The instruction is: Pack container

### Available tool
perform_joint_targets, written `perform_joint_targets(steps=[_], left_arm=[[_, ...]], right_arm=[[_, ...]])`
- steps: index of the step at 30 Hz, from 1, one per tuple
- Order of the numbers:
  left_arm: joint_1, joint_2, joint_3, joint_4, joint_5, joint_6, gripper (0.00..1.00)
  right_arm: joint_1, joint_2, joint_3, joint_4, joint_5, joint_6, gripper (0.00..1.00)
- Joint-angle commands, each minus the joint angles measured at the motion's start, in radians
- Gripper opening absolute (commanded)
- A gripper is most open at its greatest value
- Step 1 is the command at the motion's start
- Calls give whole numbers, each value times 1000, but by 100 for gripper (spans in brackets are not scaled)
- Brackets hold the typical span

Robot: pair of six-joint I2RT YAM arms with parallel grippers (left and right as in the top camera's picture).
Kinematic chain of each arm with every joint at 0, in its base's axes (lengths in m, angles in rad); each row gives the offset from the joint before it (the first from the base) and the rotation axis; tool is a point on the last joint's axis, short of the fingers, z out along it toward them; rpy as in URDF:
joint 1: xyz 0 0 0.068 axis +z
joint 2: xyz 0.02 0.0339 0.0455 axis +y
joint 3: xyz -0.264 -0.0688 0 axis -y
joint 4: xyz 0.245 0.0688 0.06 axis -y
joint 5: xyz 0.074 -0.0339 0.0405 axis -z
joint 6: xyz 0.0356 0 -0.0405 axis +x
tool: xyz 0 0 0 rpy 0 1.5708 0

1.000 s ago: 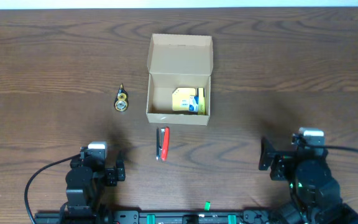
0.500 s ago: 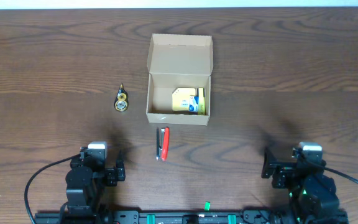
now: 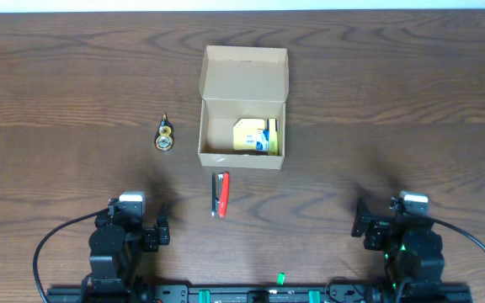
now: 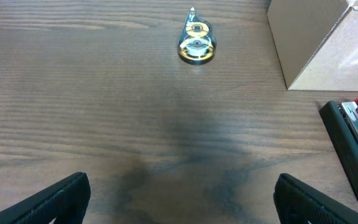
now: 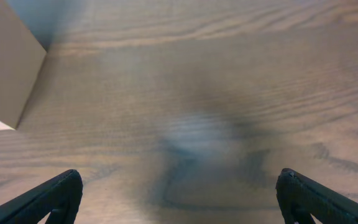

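Fwd & left of right claw (image 5: 179, 198), container (image 3: 241, 157) sits well apart, lid open.

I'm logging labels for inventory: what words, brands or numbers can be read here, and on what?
No text can be read.
On the yellow packet in the container: blue-and-white print, too small to read.
On the container, red-and-black tool and gold-wheeled dispenser: no markings visible.
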Motion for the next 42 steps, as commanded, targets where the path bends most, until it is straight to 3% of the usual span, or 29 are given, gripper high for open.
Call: perform_joint_targets(steps=[1,10,16,42], left_arm=[[-4,-7,-6,-9,2,10,95],[-4,-7,-6,-9,2,10,96],[-4,-7,-6,-9,2,10,95],[-4,-7,-5,-27,-45,10,96]], right_arm=[[-16,-11,-39,12,-42,-14,99],[-13,-11,-70,42,-92,-22,99],[16,-11,-70,40,-150,-126,99],[19,-11,-69,42,-149,-127,99]])
